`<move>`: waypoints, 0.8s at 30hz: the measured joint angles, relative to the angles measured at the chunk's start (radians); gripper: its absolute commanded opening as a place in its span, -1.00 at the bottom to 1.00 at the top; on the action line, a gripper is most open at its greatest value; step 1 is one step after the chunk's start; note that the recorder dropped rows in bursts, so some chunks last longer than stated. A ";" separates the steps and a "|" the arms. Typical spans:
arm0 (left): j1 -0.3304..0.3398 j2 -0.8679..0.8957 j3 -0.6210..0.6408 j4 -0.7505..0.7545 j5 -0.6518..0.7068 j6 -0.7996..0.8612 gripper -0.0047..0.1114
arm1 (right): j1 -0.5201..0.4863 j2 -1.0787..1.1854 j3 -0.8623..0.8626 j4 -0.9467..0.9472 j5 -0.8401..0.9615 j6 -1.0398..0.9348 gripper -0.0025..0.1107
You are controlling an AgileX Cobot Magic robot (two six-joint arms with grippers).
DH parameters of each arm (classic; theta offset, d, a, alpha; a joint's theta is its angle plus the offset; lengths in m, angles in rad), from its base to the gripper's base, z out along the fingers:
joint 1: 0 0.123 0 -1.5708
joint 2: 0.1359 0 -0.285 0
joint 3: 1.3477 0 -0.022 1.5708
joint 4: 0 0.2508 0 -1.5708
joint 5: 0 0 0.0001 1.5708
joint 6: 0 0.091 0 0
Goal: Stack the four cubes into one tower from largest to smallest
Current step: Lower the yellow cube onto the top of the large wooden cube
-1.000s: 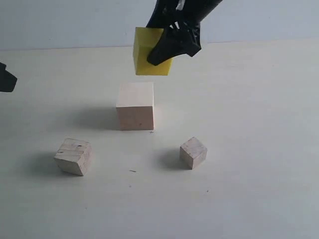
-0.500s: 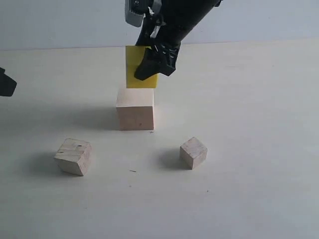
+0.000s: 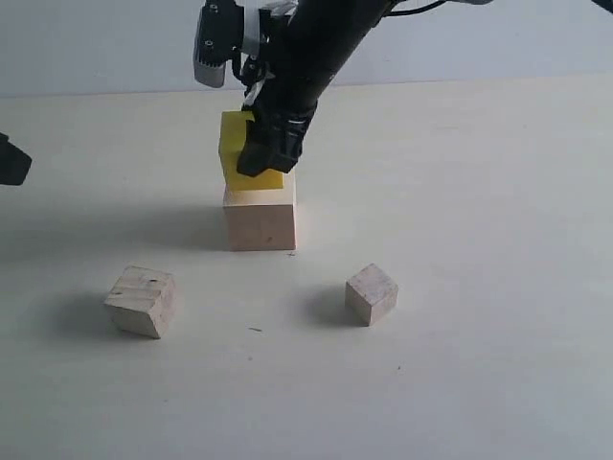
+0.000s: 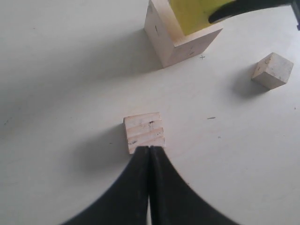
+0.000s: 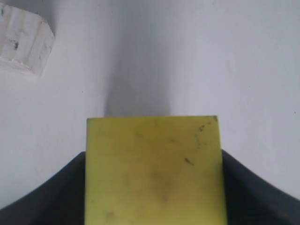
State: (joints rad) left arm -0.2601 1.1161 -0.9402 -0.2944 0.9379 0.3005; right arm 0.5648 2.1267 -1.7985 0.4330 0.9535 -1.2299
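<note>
Four: counting that many cubes on the pale bench (image 3: 498, 287) in ext. view. Seeing yellow cube (image 3: 235, 153) pinched in the right claw (image 3: 247, 149), w/ jaws standing wide around it, one dark finger (image 3: 268, 153) pressing on the cube's near-right side, other finger hidden behind. Finding yellow cube directly above large wood cube (image 3: 260, 222), bottom edge meeting the top face or nearly so; not managing to tell if it is resting there fully. Noting it sitting a bit toward left and rear of that top face, not centred. Confirming the grip in right wrist view: yellow cube (image 5: 153, 171) filling the space btw. two dark fingers (image 5: 56, 192), both touching its sides. Seeing in left wrist view a corner of yellow cube (image 4: 192, 14) on top of large wood cube (image 4: 180, 40).

Finding medium wood cube (image 3: 142, 301) lying on bench at front-left, well apart from the large one, slightly turned. Finding small wood cube (image 3: 371, 293) on bench at front-right, also apart, standing alone.

Seeing left claw (image 4: 150, 152) fully closed, fingertips pressed together, gripping nothing. In left wrist view, noticing its tip lining up w/ the edge of medium wood cube (image 4: 144, 132); not able to tell height above it there. In ext. view, catching only a dark bit of left claw (image 3: 11, 158) at the left edge, apart from all cubes.
</note>
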 measured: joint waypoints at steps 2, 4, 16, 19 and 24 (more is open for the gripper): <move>0.000 0.000 0.000 0.000 0.000 0.001 -0.92 | 0.000 0.007 0.000 -0.013 -0.005 0.012 -0.96; 0.000 0.000 0.000 0.000 0.000 0.001 -0.92 | 0.000 0.010 0.000 -0.022 -0.009 0.015 -0.96; 0.000 0.000 0.000 -0.013 0.000 0.012 -0.92 | -0.006 0.034 0.000 -0.029 -0.044 0.017 -0.96; 0.000 0.000 0.000 -0.013 0.000 0.012 -0.92 | -0.007 0.039 0.000 -0.016 -0.042 0.018 -0.96; 0.000 0.000 0.000 -0.013 0.000 0.012 -0.92 | -0.007 0.039 0.000 0.007 -0.038 0.016 -0.96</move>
State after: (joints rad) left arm -0.2601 1.1161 -0.9402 -0.3076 0.9379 0.3128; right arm 0.5575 2.1661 -1.7985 0.4400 0.9153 -1.2137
